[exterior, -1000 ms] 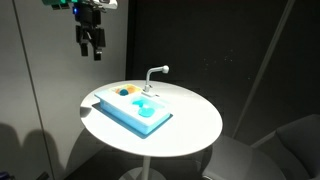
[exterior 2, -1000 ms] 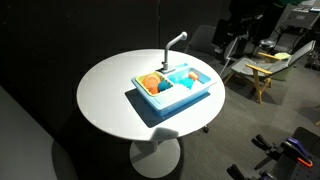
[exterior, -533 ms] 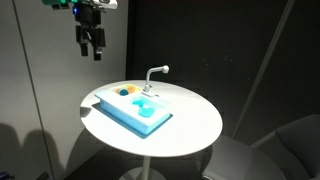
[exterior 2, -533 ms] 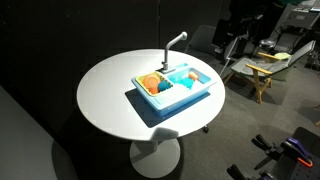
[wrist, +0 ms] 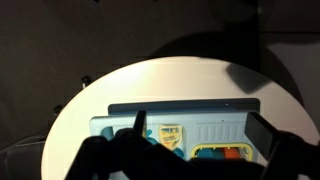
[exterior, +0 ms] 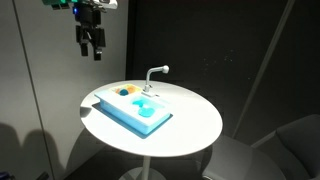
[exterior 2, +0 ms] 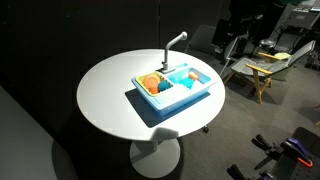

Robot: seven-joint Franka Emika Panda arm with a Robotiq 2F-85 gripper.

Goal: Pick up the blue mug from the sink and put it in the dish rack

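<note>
The light blue tray unit stands on the round white table in both exterior views. Its sink (exterior: 152, 122) (exterior 2: 178, 102) has a curved grey-white faucet (exterior: 155, 75) (exterior 2: 176, 42). A small brighter blue shape, the blue mug (exterior: 146, 107) (exterior 2: 185, 80), lies in the basin. The yellow dish rack (exterior: 125, 92) (exterior 2: 150, 84) is at one end. My gripper (exterior: 92, 48) hangs high above the table, on the side of the tray away from the faucet, open and empty. In the wrist view its fingers (wrist: 200, 132) frame the tray (wrist: 200, 112) from above, and the rack (wrist: 225, 153) shows low.
The round white table (exterior: 190, 125) (exterior 2: 105, 100) stands on a single pedestal, with dark curtains behind. A wooden chair (exterior 2: 255, 68) stands beside the robot base. A dark seat (exterior: 290, 140) is beyond the table's edge.
</note>
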